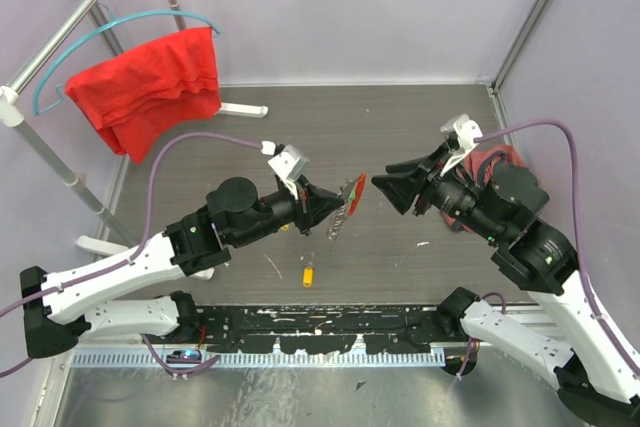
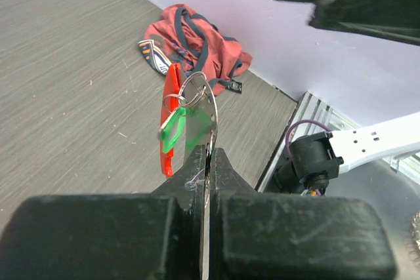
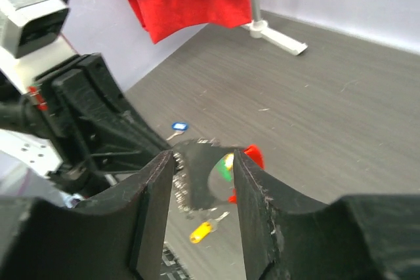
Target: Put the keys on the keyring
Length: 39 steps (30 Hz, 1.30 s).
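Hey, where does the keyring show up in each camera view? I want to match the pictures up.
Top external: keyring at centre, held above the table between the two arms.
Left wrist: keyring at centre, sticking out past the closed jaws.
Right wrist: keyring low centre, framed by that camera's own fingers.
Shared landmark: the left gripper clamping it, visible in all three.

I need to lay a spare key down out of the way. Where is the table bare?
Bare: the far strip of table between the rack foot and the red bundle, and the near patch between the yellow key and the right arm. Crowded: the middle, where the left gripper holds the keyring facing the open right gripper.
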Available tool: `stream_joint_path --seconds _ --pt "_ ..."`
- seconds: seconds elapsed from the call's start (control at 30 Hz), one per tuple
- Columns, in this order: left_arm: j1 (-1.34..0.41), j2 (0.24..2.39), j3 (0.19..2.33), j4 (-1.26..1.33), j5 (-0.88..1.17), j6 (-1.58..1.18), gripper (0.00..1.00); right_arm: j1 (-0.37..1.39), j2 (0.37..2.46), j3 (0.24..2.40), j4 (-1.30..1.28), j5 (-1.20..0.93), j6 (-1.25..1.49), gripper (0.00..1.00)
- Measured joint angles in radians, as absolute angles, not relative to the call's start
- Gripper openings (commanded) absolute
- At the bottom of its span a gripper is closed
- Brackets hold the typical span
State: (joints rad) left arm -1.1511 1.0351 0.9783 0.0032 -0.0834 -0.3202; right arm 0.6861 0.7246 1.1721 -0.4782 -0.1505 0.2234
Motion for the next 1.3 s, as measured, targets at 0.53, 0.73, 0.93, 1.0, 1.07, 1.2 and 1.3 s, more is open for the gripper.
stream_joint_path --seconds 0.53,0.73,0.93,1.0,1.07,1.2,1.3 --pt "-1.120 1.037 0.965 0.093 -0.022 -0.404 0.00 0.686 0.718 1.043 -0.448 -0.307 0.558 0.48" --pt "-1.120 1.037 0.965 0.115 0.002 -0.405 0.00 0.686 0.740 1.037 -0.385 -0.336 0.588 0.42" --pt "-1.120 1.037 0.965 0.116 0.020 -0.405 0.00 0.686 0.739 1.030 -0.352 -0.342 0.602 0.36" --pt "-1.120 1.037 0.965 0.117 0.025 -0.405 0.00 0.686 0.739 1.028 -0.348 -0.343 0.604 0.35" --pt "-1.120 1.037 0.965 0.121 0.028 -0.405 0.00 0.686 0.740 1.025 -0.344 -0.344 0.605 0.32" --pt "-1.120 1.037 0.965 0.125 0.029 -0.405 0.00 0.686 0.740 1.016 -0.340 -0.351 0.608 0.26" --pt "-1.119 1.037 0.965 0.125 0.030 -0.405 0.00 0.686 0.740 1.013 -0.335 -0.354 0.611 0.23"
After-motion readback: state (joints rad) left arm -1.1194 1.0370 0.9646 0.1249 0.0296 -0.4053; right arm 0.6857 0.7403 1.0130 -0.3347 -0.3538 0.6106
